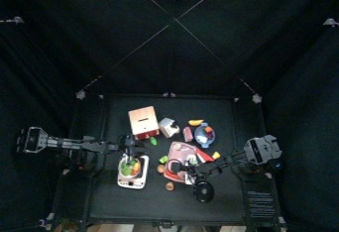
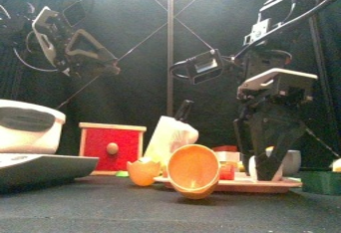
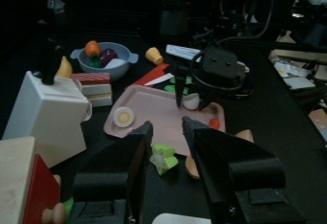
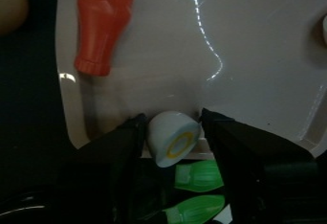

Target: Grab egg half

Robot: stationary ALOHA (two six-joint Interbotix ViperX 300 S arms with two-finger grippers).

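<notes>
Egg half (image 4: 171, 137) is sitting on the pink tray (image 4: 255, 36) in the right wrist view, right between the spread jaws of the right claw (image 4: 173, 144), not pinched yet. In the front view that claw (image 2: 266, 162) is hanging over the tray. Left claw (image 3: 166, 156) is idling, open. Next it needs to squeeze, I'd guess.

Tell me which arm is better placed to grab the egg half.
Right. The right gripper hangs open over the pink tray, one jaw on each side of the egg half. The left gripper hovers further back, away from the tray.
</notes>
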